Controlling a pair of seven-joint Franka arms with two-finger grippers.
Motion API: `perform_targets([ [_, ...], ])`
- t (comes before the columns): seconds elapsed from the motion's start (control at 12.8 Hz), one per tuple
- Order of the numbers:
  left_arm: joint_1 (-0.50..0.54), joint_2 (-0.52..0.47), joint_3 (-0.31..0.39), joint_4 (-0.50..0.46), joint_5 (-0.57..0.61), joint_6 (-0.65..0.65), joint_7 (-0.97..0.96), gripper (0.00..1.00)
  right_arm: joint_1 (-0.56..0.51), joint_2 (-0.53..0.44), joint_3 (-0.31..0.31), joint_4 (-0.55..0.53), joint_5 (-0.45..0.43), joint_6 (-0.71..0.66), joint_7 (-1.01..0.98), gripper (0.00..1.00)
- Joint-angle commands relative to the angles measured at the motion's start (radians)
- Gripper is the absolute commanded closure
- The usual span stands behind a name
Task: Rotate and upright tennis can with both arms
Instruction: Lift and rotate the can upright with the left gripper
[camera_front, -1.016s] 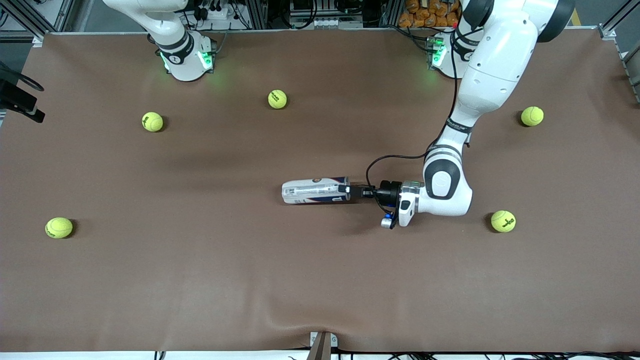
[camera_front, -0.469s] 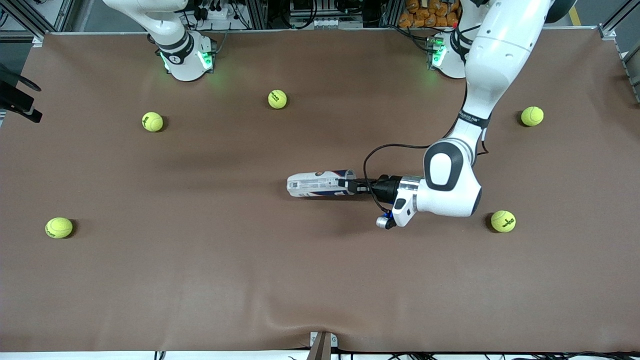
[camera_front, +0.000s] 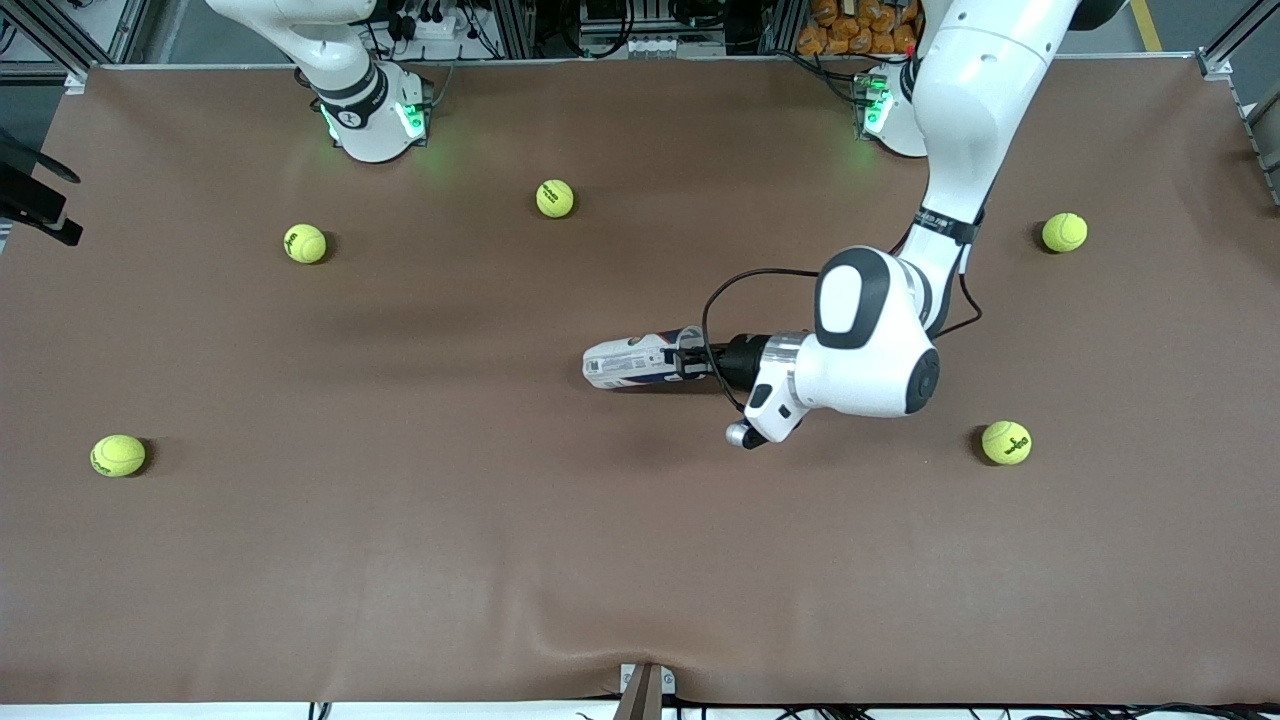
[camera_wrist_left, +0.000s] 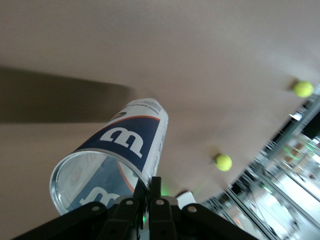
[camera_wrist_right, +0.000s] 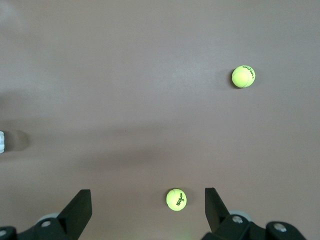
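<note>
The tennis can (camera_front: 635, 365) is a clear tube with a white, navy and red label, slanting over the middle of the table. Its open end is raised and its closed end points toward the right arm's end of the table. My left gripper (camera_front: 688, 362) is shut on the rim of the open end. In the left wrist view the can (camera_wrist_left: 130, 145) stretches away from the left gripper (camera_wrist_left: 148, 187), one finger inside the rim and one outside. My right gripper (camera_wrist_right: 147, 192) hangs open over bare table, holding nothing. It is just in the front view, at the left edge.
Several yellow-green tennis balls lie scattered on the brown mat: one (camera_front: 555, 198) near the bases, one (camera_front: 305, 243) and one (camera_front: 118, 455) toward the right arm's end, one (camera_front: 1064, 232) and one (camera_front: 1006, 442) toward the left arm's end. One ball (camera_wrist_right: 176, 199) lies below the right gripper.
The left arm has swung its wrist up and toward the right arm's end, tipping the can's held end upward. The can now looks shorter from the front. The right gripper stays open.
</note>
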Motion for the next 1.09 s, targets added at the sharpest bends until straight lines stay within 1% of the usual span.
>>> perform_targets([
  [0.0, -0.048, -0.016, 0.011, 0.047, 0.146, 0.009, -0.139, 1.00, -0.004, 0.000, 0.006, 0.003, -0.011, -0.006, -0.005, 0.00],
  [0.23, -0.097, -0.013, 0.011, 0.120, 0.363, 0.009, -0.312, 1.00, -0.004, 0.000, 0.006, 0.003, -0.011, -0.006, -0.009, 0.00],
  [0.39, -0.143, -0.013, 0.011, 0.145, 0.498, 0.006, -0.386, 1.00, -0.007, 0.000, 0.006, 0.003, -0.013, -0.004, -0.009, 0.00],
  [0.62, -0.203, -0.002, 0.017, 0.179, 0.612, 0.000, -0.483, 1.00, -0.009, 0.000, 0.006, 0.003, -0.013, -0.004, -0.003, 0.00],
  [0.78, -0.255, 0.030, 0.029, 0.211, 0.692, 0.000, -0.546, 1.00, -0.009, 0.000, 0.006, 0.003, -0.013, -0.004, -0.006, 0.00],
  [0.86, -0.286, 0.045, 0.046, 0.222, 0.720, 0.000, -0.578, 1.00, -0.006, 0.000, 0.006, 0.003, -0.013, -0.004, -0.005, 0.00],
  [1.02, -0.345, 0.058, 0.101, 0.222, 0.726, 0.000, -0.587, 1.00, -0.004, 0.000, 0.008, 0.003, -0.013, -0.002, -0.006, 0.00],
])
